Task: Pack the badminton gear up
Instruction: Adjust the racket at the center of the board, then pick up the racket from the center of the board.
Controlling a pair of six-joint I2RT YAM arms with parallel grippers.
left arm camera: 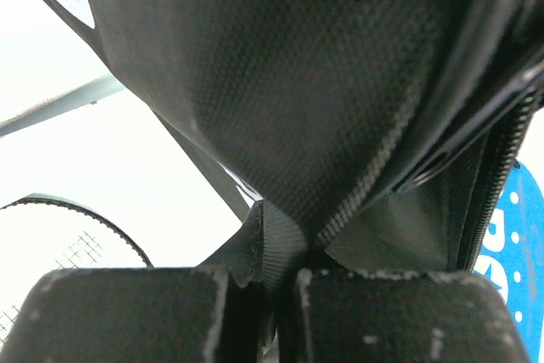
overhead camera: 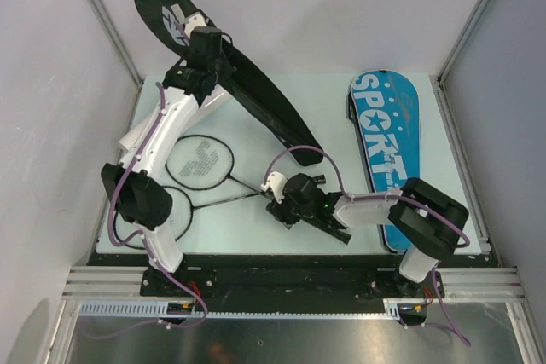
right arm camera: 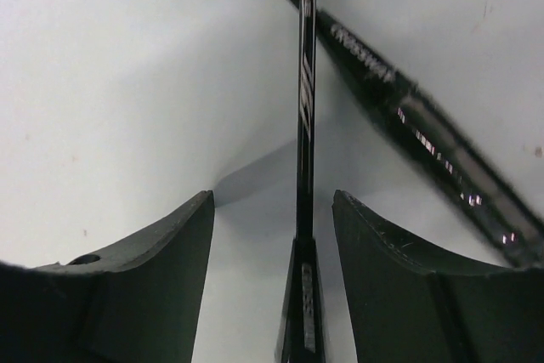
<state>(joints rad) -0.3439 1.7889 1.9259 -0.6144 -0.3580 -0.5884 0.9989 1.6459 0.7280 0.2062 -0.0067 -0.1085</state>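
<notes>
Packing looks barely begun. The black racket cover [overhead camera: 260, 104] hangs from the left gripper [left arm camera: 263, 282], which pinches its edge. The blue SPORT bag [overhead camera: 384, 130] lies right of the right gripper [right arm camera: 272, 210], whose spread jaws straddle one racket shaft [right arm camera: 304, 125]. Both rackets [overhead camera: 200, 162] lie unpacked.

top external: high, behind arm bases [overhead camera: 166, 274], looking down on whole table [overhead camera: 324, 108]. left wrist: right up against black racket bag [left arm camera: 297, 82] fabric. right wrist: low, close along racket shaft [right arm camera: 304, 125] (both visible from top too).
</notes>
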